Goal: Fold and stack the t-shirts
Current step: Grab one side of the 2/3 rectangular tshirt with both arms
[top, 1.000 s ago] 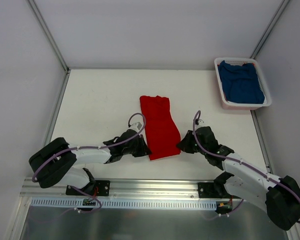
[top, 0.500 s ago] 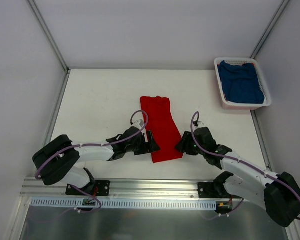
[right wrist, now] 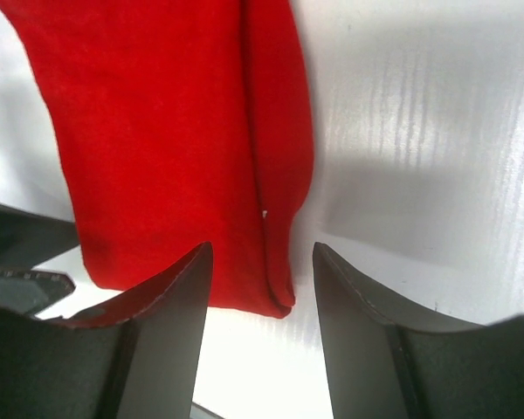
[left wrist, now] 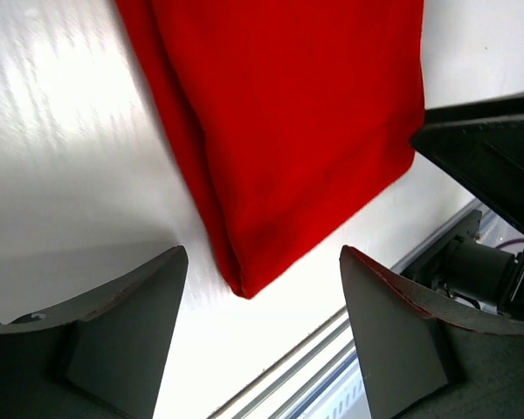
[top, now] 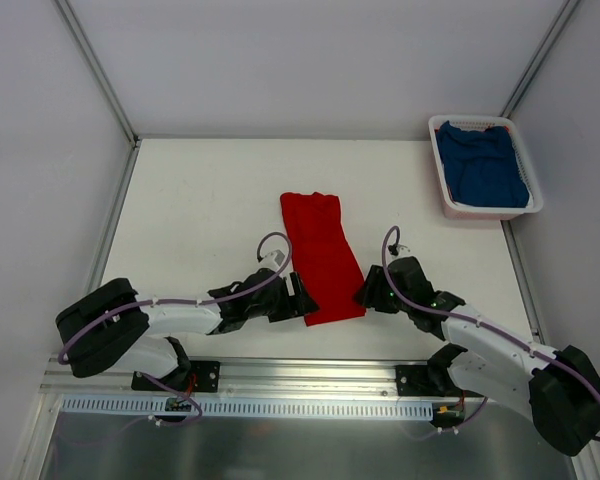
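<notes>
The red t-shirt (top: 322, 255) lies on the white table as a long folded strip, its near end between my two arms. My left gripper (top: 302, 297) sits at the near left corner, open, and that corner (left wrist: 242, 284) rests on the table between the fingers. My right gripper (top: 365, 295) is open at the near right corner (right wrist: 279, 297), with the cloth's folded edge lying loose between its fingers. The blue t-shirt (top: 485, 165) lies crumpled in the basket at the back right.
The white slatted basket (top: 490, 213) stands against the right wall at the table's far right. A metal rail (top: 280, 375) runs along the near edge just on the near side of both grippers. White walls enclose the left, back and right sides.
Both grippers went from shut on the red t-shirt's near corners to open. The cloth's near end now lies flat on the table, shifted slightly right and nearer.
</notes>
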Robot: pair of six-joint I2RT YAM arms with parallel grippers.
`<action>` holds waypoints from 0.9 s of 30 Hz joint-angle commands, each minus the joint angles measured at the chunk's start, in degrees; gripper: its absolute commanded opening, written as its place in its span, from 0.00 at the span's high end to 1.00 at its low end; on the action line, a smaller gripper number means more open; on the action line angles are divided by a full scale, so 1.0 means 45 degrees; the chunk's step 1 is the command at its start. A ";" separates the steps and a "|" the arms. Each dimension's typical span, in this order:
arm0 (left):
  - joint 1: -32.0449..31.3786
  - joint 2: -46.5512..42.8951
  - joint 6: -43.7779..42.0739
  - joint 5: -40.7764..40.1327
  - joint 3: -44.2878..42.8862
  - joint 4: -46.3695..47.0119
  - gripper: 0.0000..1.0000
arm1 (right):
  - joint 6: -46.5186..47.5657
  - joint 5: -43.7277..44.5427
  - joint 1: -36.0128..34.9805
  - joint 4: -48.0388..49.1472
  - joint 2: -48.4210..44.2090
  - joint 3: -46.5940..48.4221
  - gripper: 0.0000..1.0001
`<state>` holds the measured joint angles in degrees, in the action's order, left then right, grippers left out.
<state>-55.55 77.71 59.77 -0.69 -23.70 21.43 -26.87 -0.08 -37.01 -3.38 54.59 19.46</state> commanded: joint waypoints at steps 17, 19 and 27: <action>-0.1249 0.2340 0.1855 -0.0628 0.1146 0.1722 0.33 | -0.0083 0.0232 0.0100 0.1862 0.1364 -0.0829 0.48; -0.1269 0.2320 0.1875 -0.0648 0.1166 0.1683 0.35 | -0.0200 0.0173 0.0100 0.2312 0.1580 -0.0965 0.53; -0.1288 0.1891 0.1953 -0.0843 0.1361 0.1273 0.99 | -0.0200 0.0154 0.0100 0.2139 0.1366 -0.0888 1.00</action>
<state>-60.58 85.86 70.04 -2.90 -19.33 35.83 -27.64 0.51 -36.84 7.92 61.47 16.03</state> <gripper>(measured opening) 0.076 0.059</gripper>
